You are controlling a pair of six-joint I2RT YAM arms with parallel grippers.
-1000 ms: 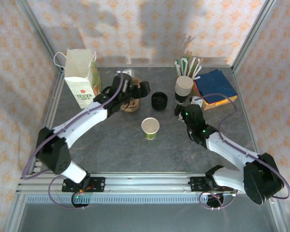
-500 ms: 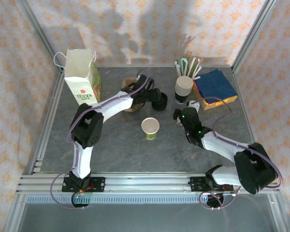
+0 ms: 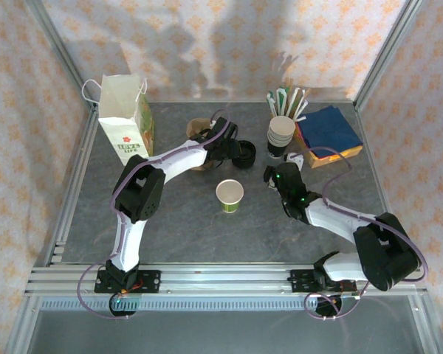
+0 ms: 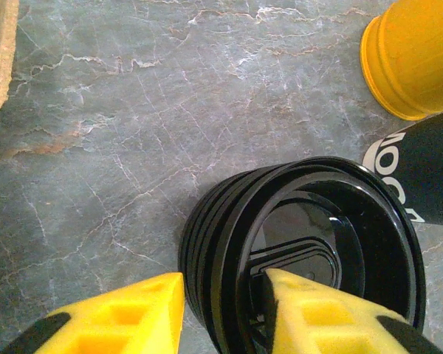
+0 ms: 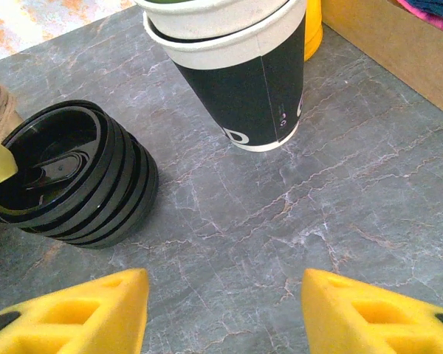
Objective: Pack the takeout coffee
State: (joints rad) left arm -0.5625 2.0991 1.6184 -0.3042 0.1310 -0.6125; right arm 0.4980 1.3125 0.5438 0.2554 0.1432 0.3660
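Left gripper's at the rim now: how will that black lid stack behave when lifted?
Probably light: the lid stack looks like thin plastic. Its glossy rim may flex or slip. Nested lids sit staggered, so several could lift together.

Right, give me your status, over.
Left gripper astride the rim of the lid stack, grip unconfirmed. Right gripper open, empty. Cup lidless, mid-table. Bag upright, far left.

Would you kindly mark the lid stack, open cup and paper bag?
lid stack (image 5: 133, 188), right wrist view, ribbed side
open cup (image 3: 229, 192), top view, inside
paper bag (image 3: 122, 137), top view, front face
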